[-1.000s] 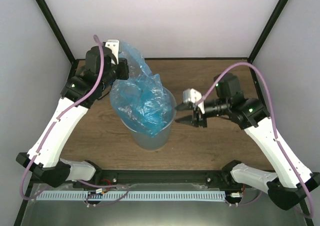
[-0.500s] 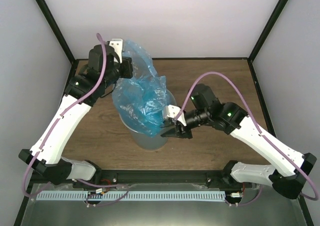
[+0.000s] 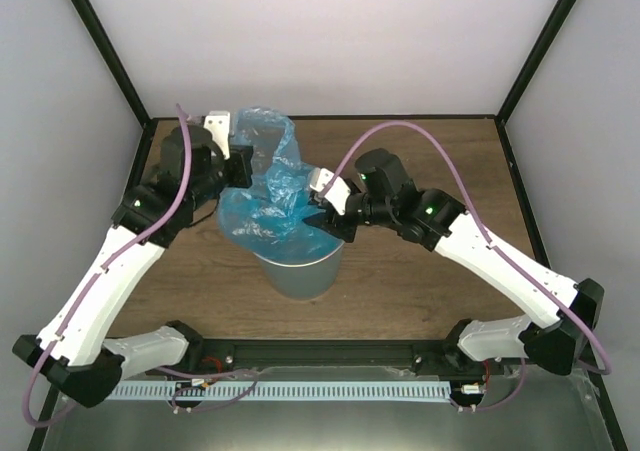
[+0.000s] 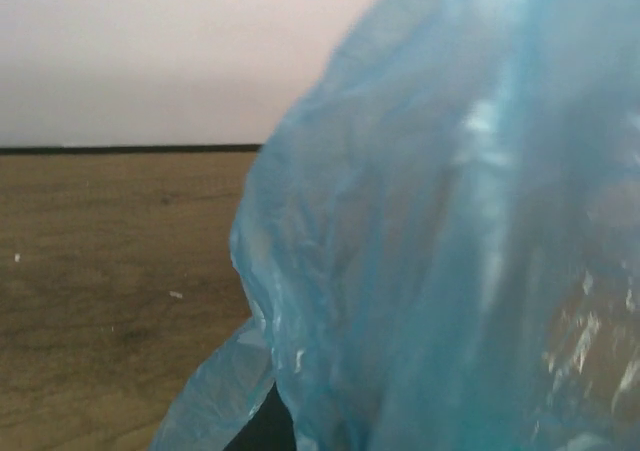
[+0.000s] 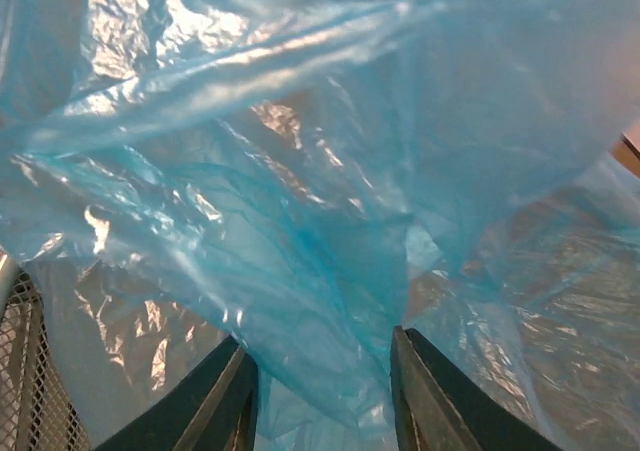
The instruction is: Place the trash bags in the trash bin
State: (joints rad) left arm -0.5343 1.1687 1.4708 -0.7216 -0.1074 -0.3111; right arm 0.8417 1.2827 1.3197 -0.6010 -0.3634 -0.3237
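At the near edge of the brown wooden table (image 3: 430, 161), the two white arms were bolted side by side, and both were bent inwards toward the middle. Just beyond their bases, the round translucent grey plastic bin (image 3: 300, 271) was set upright on the table, a little left of centre. Its mouth was covered by the thin, translucent light-blue plastic film bag (image 3: 262, 203), which was heaped over the rim and bulged out past the left side. Most of its bulk was carried above the bin; how much lay inside could not be told.

The right gripper (image 3: 326, 219) was pushed into the film at the bin's right rim. In the right wrist view its two dark fingers (image 5: 225, 401) were seen spread apart, with a crumpled fold of the bag hanging into the gap between them. No pinch on the film could be made out.

Farther back, a tall crinkled lobe of the bag was drawn up from the bin toward the rear left, where the left gripper (image 3: 240, 161) was pressed together on it. The left wrist view was filled across its middle and right by glossy blue film, so the fingers themselves were hidden there. Behind everything, the table's far edge was met by pale walls framed by black posts.
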